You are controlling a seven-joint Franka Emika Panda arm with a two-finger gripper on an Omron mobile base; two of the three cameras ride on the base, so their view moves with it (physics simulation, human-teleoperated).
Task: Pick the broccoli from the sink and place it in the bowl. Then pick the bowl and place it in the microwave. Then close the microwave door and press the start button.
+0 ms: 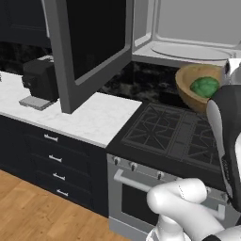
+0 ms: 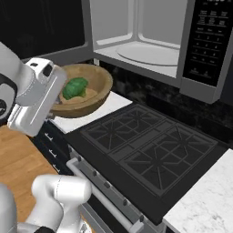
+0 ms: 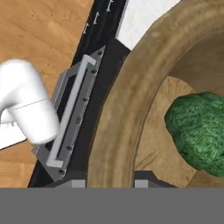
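Observation:
The wooden bowl [image 2: 98,84] hangs tilted in the air over the middle of the stove, with the dark-green broccoli [image 2: 75,87] lying inside it. My gripper [image 3: 109,180] is shut on the bowl's near rim [image 3: 113,131], one finger on each side of the wall. In the left base view the bowl [image 1: 186,82] and the broccoli [image 1: 205,86] sit just below and in front of the microwave [image 1: 188,49]. Its door [image 1: 89,42] stands wide open to the left, showing the pale cavity and turntable [image 2: 148,53]. The sink is out of view.
The black gas stove [image 2: 145,145] lies under the bowl, with the oven handle [image 3: 70,113] below it. The button panel [image 2: 207,41] is on the microwave's right. A black coffee machine [image 1: 41,80] stands on the white counter [image 1: 94,117] left of the door.

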